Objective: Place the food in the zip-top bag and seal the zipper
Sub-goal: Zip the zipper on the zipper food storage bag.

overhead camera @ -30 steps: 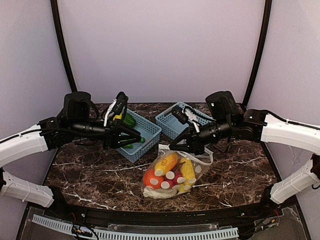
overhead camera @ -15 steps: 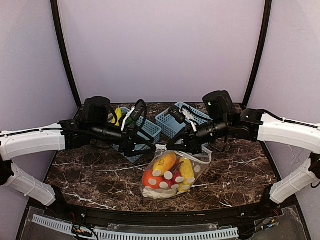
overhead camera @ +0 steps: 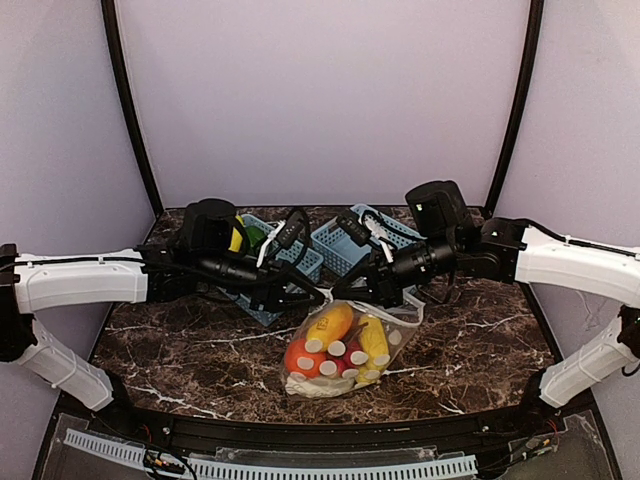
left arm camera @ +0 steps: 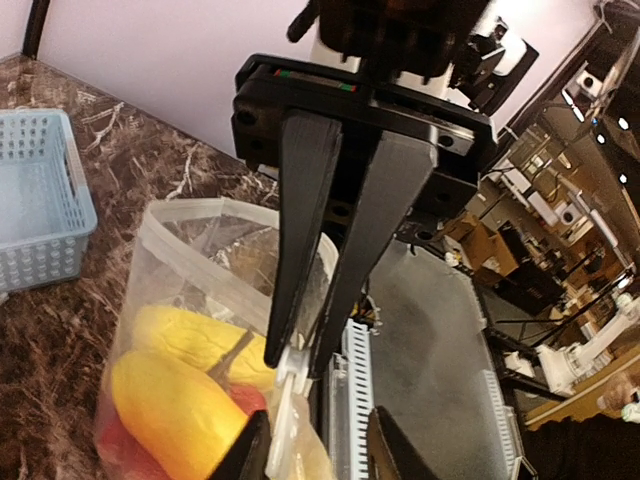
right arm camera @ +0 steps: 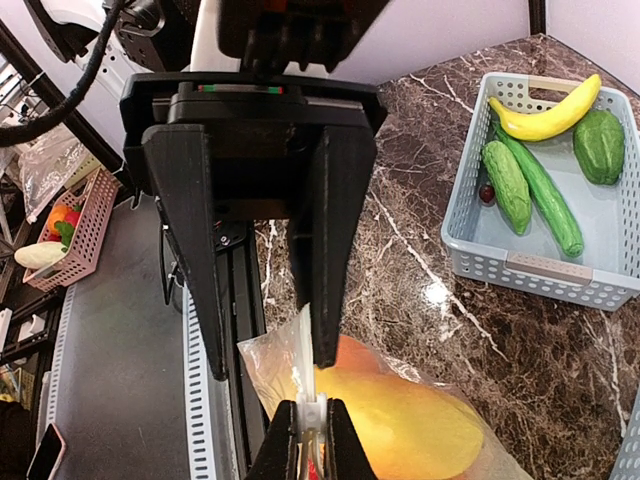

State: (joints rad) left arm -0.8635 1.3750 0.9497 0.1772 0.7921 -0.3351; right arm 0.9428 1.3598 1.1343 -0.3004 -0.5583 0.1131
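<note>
The zip-top bag (overhead camera: 392,322) lies mid-table holding the food (overhead camera: 333,325): yellow, orange and red pieces. My right gripper (right arm camera: 312,445) is shut on the zipper's white slider tab (right arm camera: 312,412) at the bag's mouth edge; from the left wrist view its fingers (left arm camera: 300,240) pinch the tab (left arm camera: 292,365). My left gripper (left arm camera: 318,455) is open, its fingers either side of the bag's edge strip just beyond the tab. From above, the left gripper (overhead camera: 315,297) and right gripper (overhead camera: 352,292) meet at the bag's far left corner.
Two light-blue lattice baskets stand behind the bag: the left one (overhead camera: 300,262) holds a banana and green pieces (right arm camera: 545,195), the right one (overhead camera: 338,250) looks empty (left arm camera: 35,200). The table's front rail (overhead camera: 300,465) runs close below the bag.
My left arm has swung right from the left basket to the bag's mouth. My right gripper shifted slightly left and holds at the bag's edge.
</note>
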